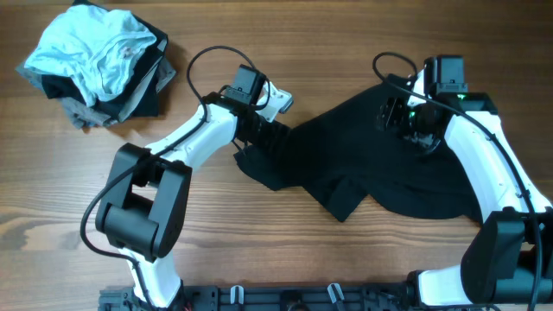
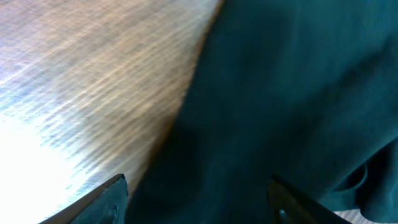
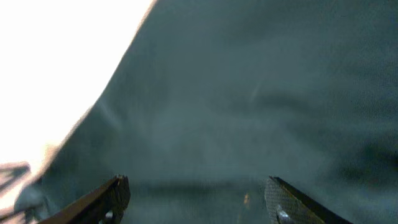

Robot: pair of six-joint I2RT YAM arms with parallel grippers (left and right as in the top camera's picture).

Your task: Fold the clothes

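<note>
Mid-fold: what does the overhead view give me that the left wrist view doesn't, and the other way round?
Only overhead: the whole black shirt lying crumpled, the right gripper near its far edge, and a pile of clothes topped by a light-blue garment at the far left corner. Only left wrist: the left gripper close up, jaws standing apart over the shirt's edge. Both: the black shirt and the wooden table.

Top-down overhead; wrist cameras near shirt (image 1: pixel 371 164)
</note>
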